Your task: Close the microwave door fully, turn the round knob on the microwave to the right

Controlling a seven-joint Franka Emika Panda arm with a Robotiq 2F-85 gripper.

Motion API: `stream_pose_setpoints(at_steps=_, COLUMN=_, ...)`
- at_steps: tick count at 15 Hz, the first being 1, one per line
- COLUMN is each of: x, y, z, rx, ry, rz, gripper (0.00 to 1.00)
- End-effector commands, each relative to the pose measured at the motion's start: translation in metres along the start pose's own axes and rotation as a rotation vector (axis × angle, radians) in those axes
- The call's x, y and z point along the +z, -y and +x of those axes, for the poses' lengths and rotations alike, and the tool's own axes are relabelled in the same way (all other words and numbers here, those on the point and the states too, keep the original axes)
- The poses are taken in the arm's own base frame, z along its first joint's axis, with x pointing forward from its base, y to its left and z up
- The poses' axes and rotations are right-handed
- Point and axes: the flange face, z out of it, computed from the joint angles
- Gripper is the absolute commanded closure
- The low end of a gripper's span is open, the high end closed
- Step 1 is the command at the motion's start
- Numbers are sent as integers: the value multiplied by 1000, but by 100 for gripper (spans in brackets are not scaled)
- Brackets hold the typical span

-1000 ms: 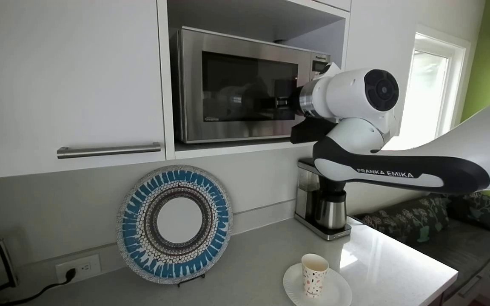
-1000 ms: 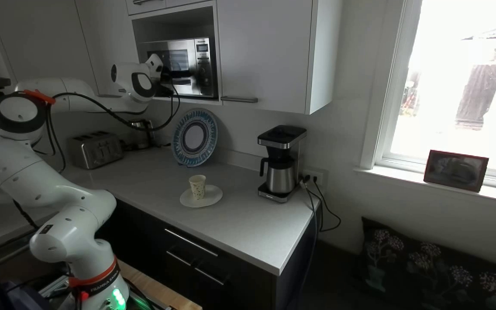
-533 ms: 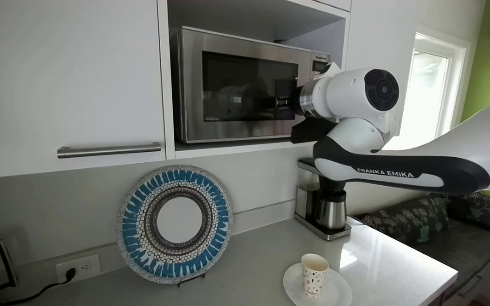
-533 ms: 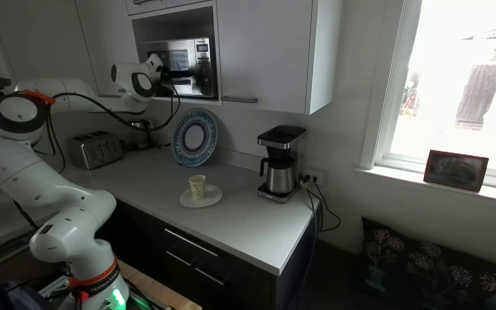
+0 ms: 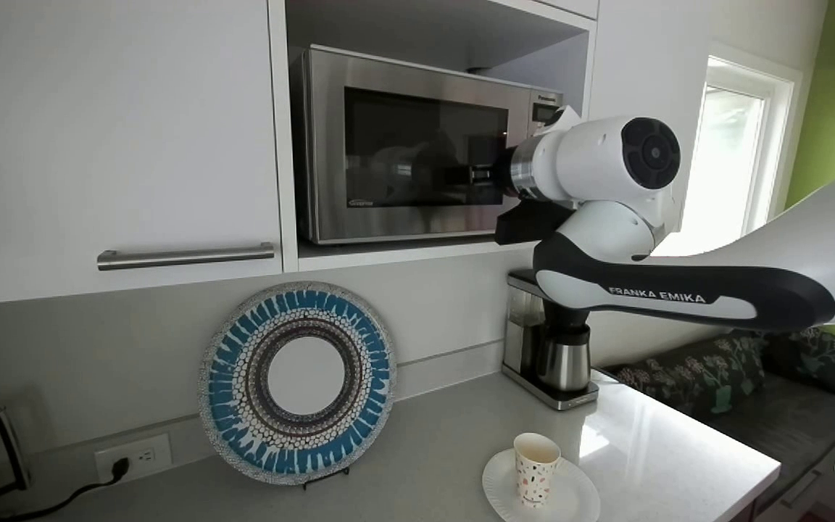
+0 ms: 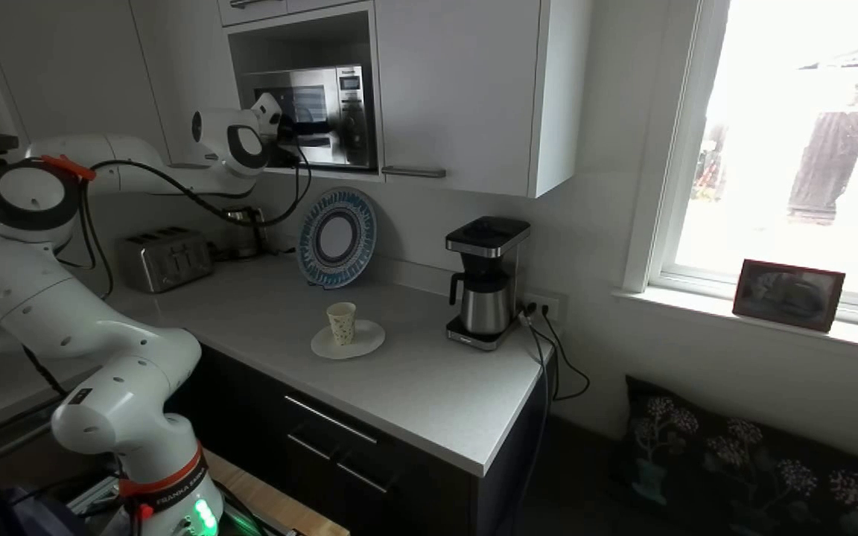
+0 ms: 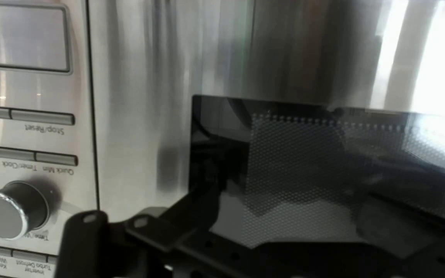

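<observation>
The steel microwave (image 5: 546, 99) sits in a cabinet niche, seen in both exterior views. Its door (image 5: 410, 116) looks flush with the front. In the wrist view only a thin dark seam parts the steel door frame (image 7: 141, 96) from the control strip. On that strip the round knob (image 7: 2, 218) shows at lower left, a grey cap with a shiny rim; the arm hides it in an exterior view (image 5: 533, 127). My gripper (image 7: 296, 206) faces the dark door glass, its fingers spread wide with nothing between them. Whether the fingertips touch the glass I cannot tell.
White niche edges frame the microwave, with a shelf (image 5: 417, 251) beneath. On the counter below stand a decorative round plate (image 5: 243, 384), a paper cup (image 5: 536, 467) on a small plate (image 5: 578, 493), a coffee maker (image 5: 566, 362) and a toaster (image 6: 168, 257).
</observation>
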Motion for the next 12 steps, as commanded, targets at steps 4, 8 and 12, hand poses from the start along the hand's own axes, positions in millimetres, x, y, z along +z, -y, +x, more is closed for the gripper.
stream_pose_setpoints(at_steps=4, x=-7, y=-8, z=12, rx=-7, ry=19, rz=-58, gripper=0)
stream_pose_setpoints(at_steps=8, x=-11, y=-12, z=18, rx=-9, ry=13, rz=-86, gripper=0)
stream_pose_setpoints(at_steps=12, x=-20, y=-23, z=33, rx=-35, ry=61, rz=-107, gripper=0)
